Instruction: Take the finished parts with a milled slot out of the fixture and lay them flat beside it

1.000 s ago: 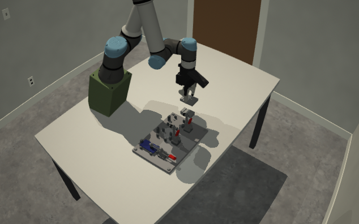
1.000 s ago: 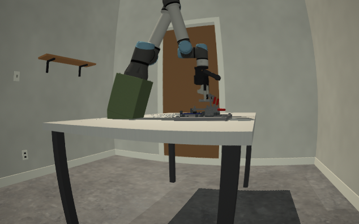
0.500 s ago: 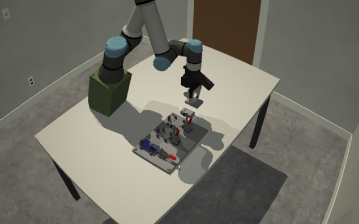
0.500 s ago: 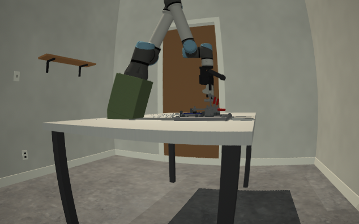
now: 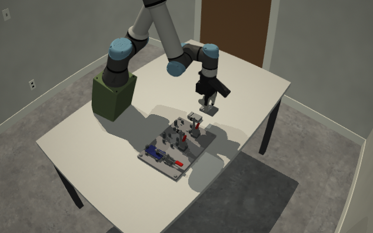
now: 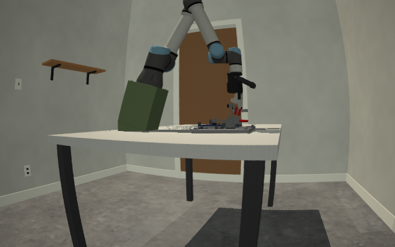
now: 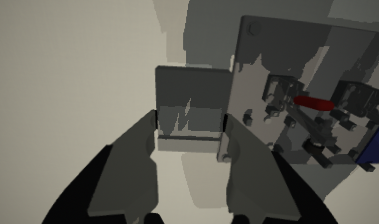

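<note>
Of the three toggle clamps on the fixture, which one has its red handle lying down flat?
The clamp at the near end of the fixture, holding the blue blank. The other two handles stand up.

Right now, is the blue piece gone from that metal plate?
No, the blue blank sits on the fixture, under its red-handled clamp.
</note>
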